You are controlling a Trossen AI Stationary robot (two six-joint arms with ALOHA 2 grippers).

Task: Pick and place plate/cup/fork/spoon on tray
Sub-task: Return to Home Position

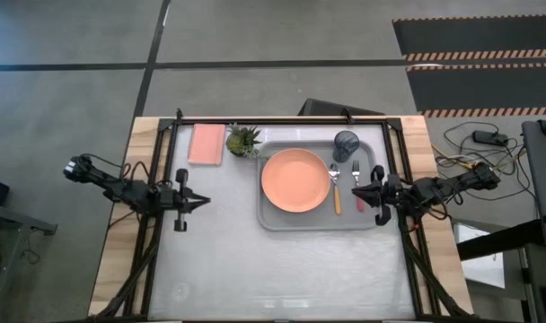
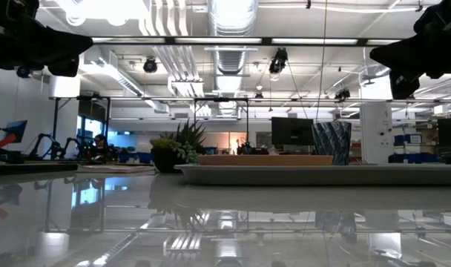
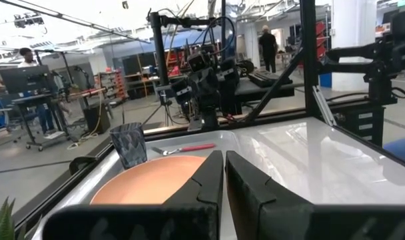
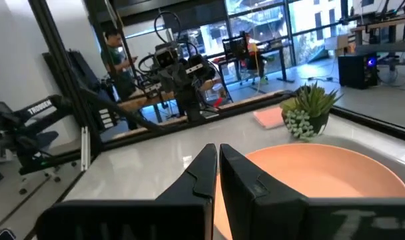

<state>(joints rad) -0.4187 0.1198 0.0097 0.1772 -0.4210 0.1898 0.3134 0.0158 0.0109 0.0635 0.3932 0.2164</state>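
The salmon-orange plate lies flat in the light grey tray. The dark grey cup stands at the tray's far right corner. The spoon with its orange handle and the fork with its pink-red handle lie side by side to the right of the plate. My left gripper is shut and empty, left of the tray. My right gripper is shut and empty, above the tray's right side near the fork. In the left wrist view, the plate, cup and fork show.
A pink rectangular pad and a small potted plant sit at the table's far side, left of the tray. A black frame runs along the table's far edge and sides. Bare white tabletop lies near the front.
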